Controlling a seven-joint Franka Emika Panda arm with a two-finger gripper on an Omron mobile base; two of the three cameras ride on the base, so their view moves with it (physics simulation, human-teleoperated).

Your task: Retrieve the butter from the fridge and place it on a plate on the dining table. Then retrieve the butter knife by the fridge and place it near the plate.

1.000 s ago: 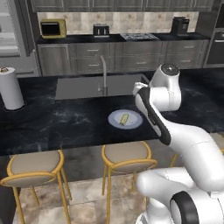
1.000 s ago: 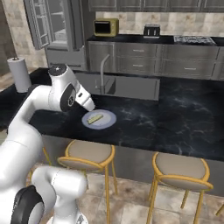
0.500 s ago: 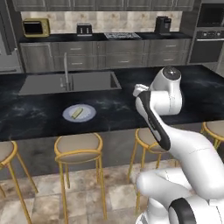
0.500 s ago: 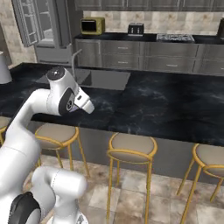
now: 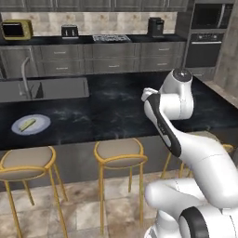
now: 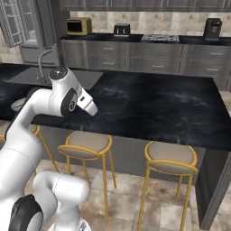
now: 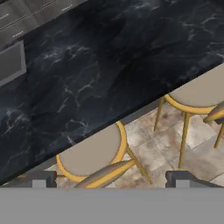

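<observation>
Spanning the scene from side to side, the dining table (image 5: 116, 111) showed its black white-veined marble top, with a sink (image 5: 44, 88) and faucet (image 5: 24, 76) set into it toward the left end. The plate (image 5: 30, 124) lay near the table's front edge at the left end, just in front of the sink, and the butter (image 5: 28, 124) rested on the plate, slightly tilted. The rest of the marble top to the right of the plate was bare through to its right end. Along the front edge stood gold-framed stools (image 5: 120, 153) with tan seats, spaced apart, over a tiled floor (image 5: 79, 209). Behind the table ran a black back counter (image 6: 135, 39) on grey drawers, carrying a yellow microwave (image 6: 78, 26), a toaster (image 6: 121, 30), a cooktop (image 6: 161, 38) and a coffee machine (image 6: 213, 28); a wall oven (image 5: 204, 42) stood at its right end. The gripper (image 7: 111, 183) hung over the table's front edge above a stool, fingers spread wide, holding nothing. Open floor lay between the stools and off the table's right end.
</observation>
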